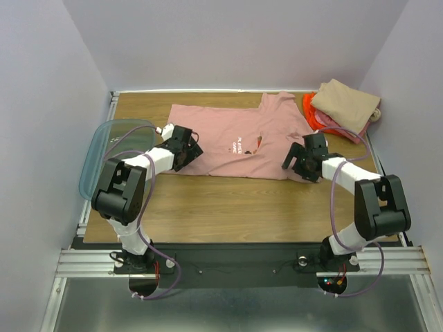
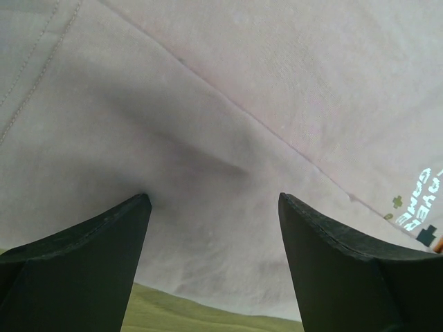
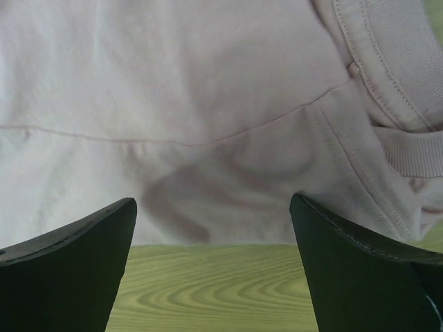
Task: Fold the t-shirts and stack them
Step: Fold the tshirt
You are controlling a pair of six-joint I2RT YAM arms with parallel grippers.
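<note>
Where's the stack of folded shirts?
In the top view, the folded stack sits at the far right corner of the table, tan shirt on top, right of the spread pink t-shirt.

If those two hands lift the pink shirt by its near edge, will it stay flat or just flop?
Probably flop: the pink shirt lies limp with soft creases, so the unheld middle would likely sag. It looks thin and light, so lifting should be easy. On the smooth wooden table it may slide or bunch if pushed.
</note>
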